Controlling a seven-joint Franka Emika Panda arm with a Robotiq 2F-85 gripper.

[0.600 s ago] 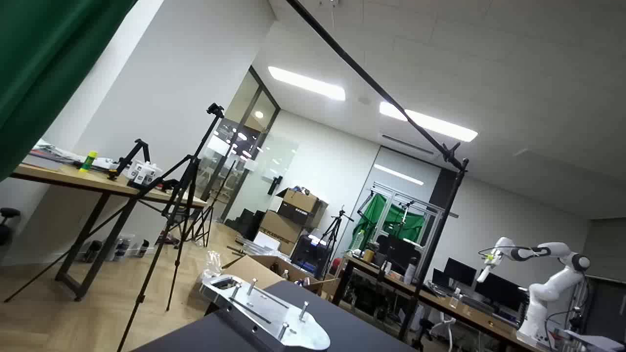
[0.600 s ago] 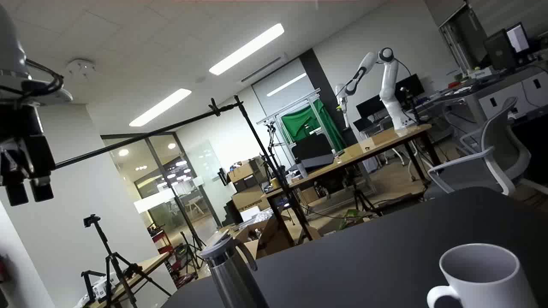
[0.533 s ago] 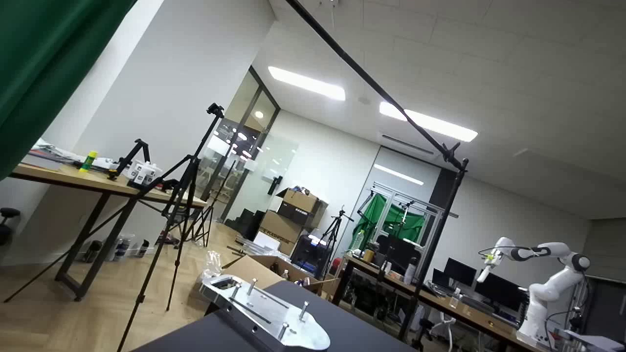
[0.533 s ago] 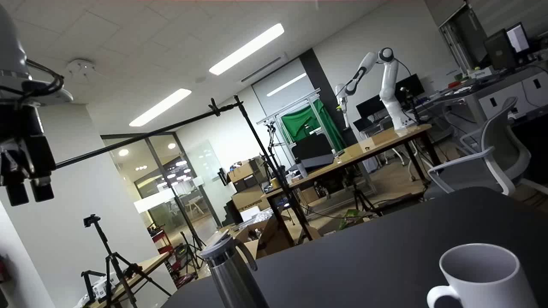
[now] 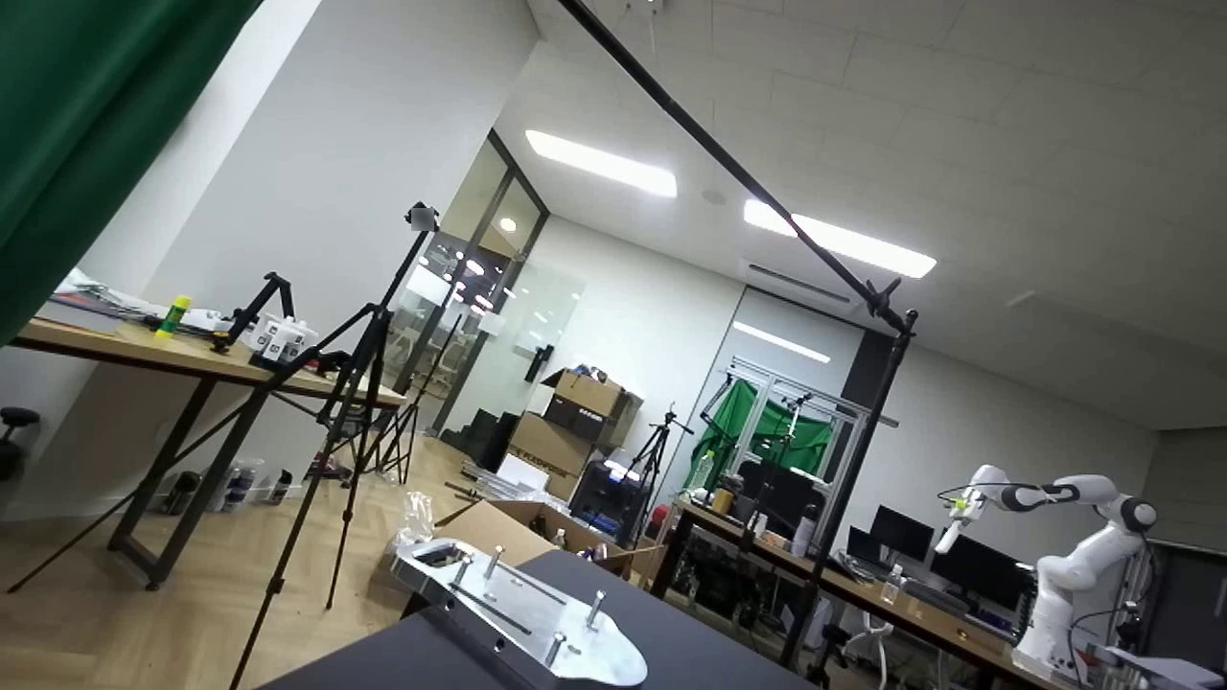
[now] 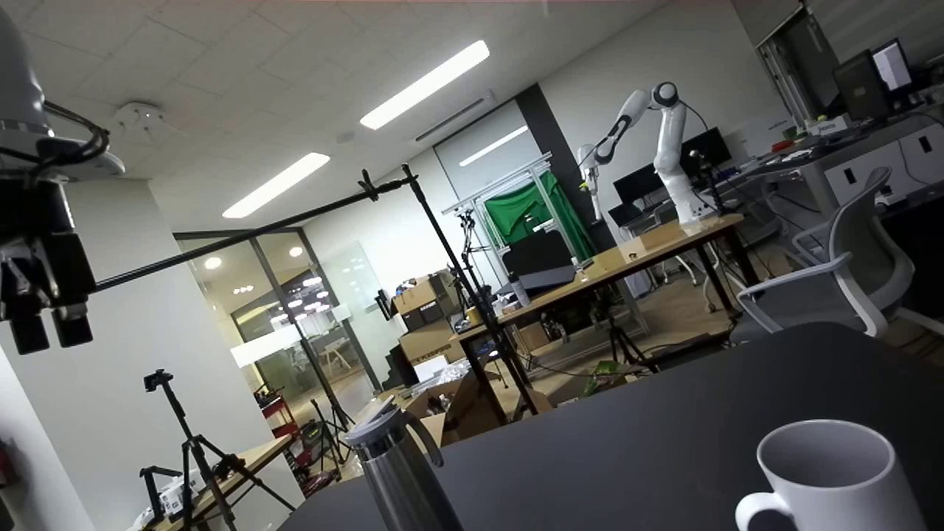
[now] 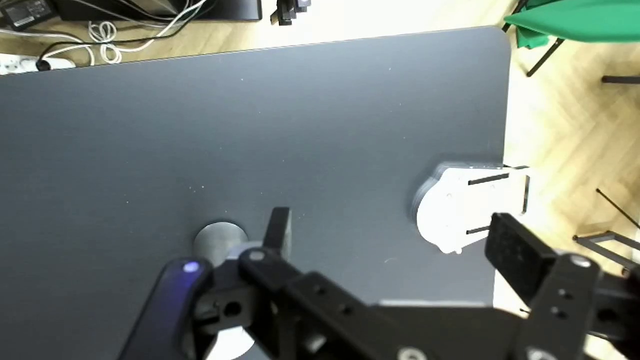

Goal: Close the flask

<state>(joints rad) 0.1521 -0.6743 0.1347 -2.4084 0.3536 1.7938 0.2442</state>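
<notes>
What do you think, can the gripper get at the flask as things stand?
Probably yes: the gripper hangs open above the dark table, with nothing visible between it and the flask, though it would have to come down first.

A white mug (image 6: pixel 848 501) stands on the dark table (image 6: pixel 627 442).

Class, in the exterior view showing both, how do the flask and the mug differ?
Finish: the flask is dark and metallic, the mug white.
Top: the flask has a grey lid; the mug is lidless.
Handles: the flask handle sits on its right in the picture, the mug handle on its left.
Shared: each has one handle.
</notes>
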